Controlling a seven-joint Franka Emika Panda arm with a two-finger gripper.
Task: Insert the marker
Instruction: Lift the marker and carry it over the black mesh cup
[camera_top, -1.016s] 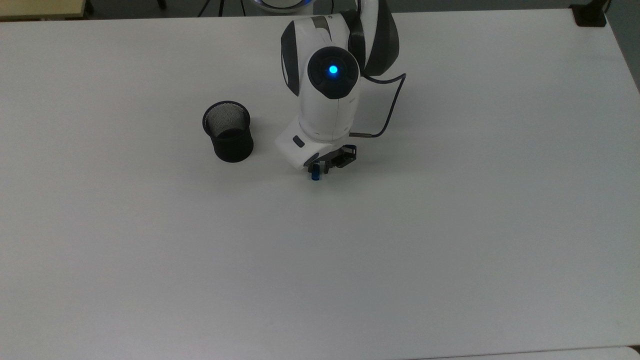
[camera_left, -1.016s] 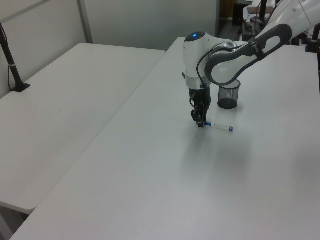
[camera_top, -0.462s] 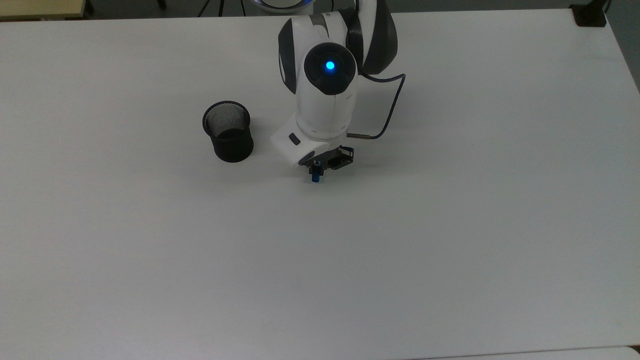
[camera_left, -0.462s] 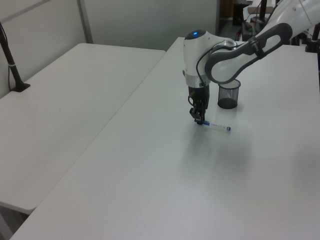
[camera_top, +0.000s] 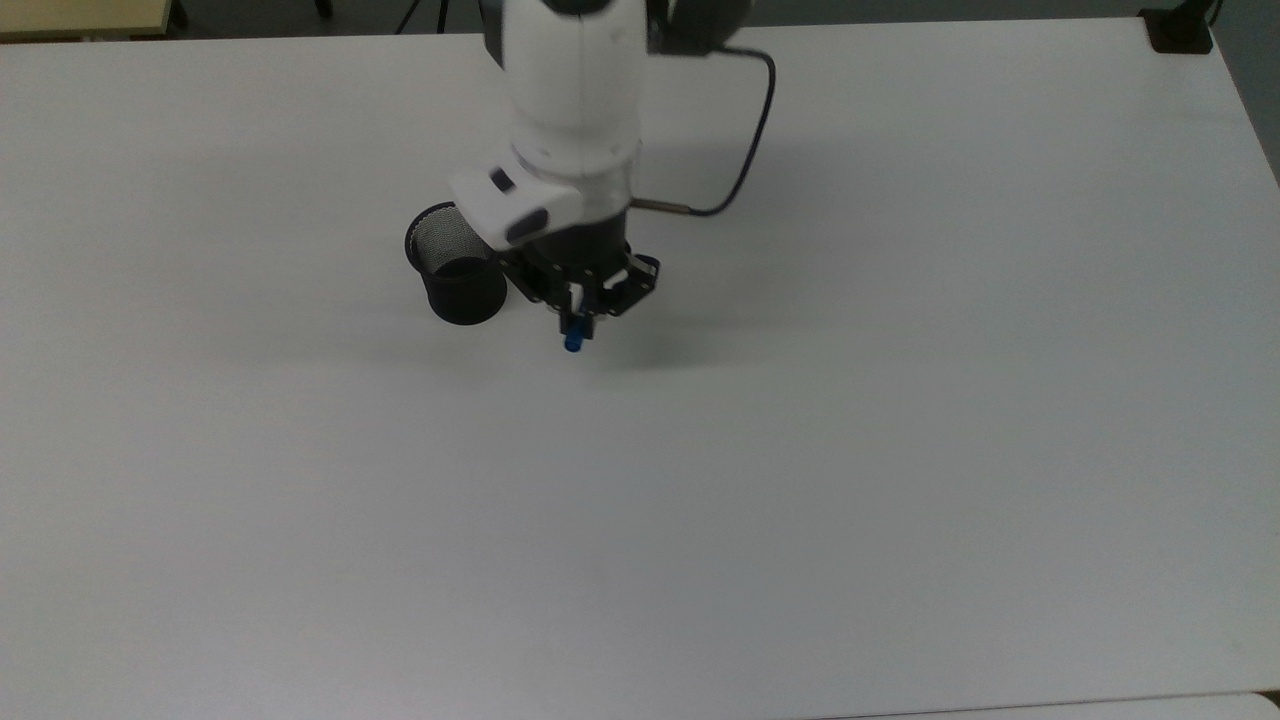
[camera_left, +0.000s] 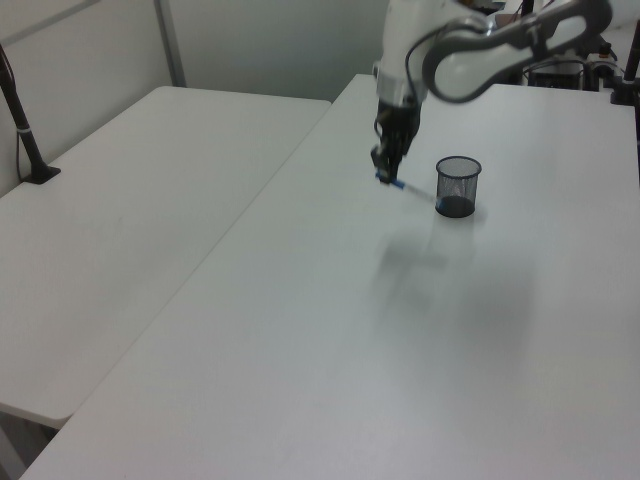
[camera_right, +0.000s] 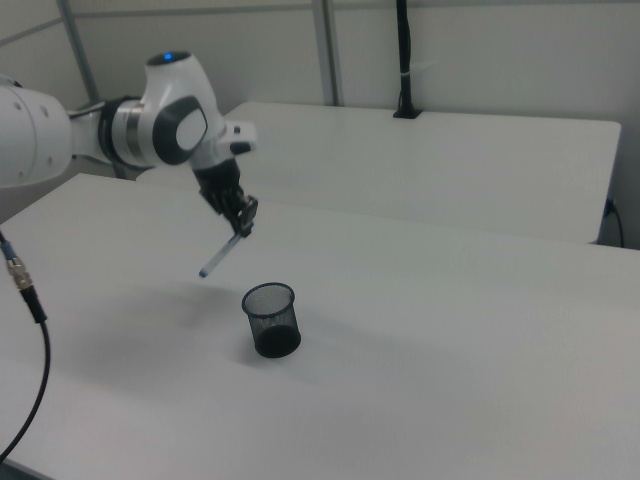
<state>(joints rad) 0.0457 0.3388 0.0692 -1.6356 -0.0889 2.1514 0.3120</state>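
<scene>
- since a second ago my pincer (camera_top: 583, 305) rose off the worktop (camera_top: 900, 450), marker (camera_right: 222, 251) lifted along.
- pincer clenched on marker's capped end, barrel slanting downward, in the air beside the mesh cup (camera_right: 271, 319).

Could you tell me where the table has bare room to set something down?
Nearly all of the white table is bare. The busy spot is by the mesh cup, where the gripper holds the marker aloft.

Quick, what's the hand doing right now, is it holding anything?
Hand: closed on the marker, held tilted in the air, above the table and beside the black mesh cup.
</scene>
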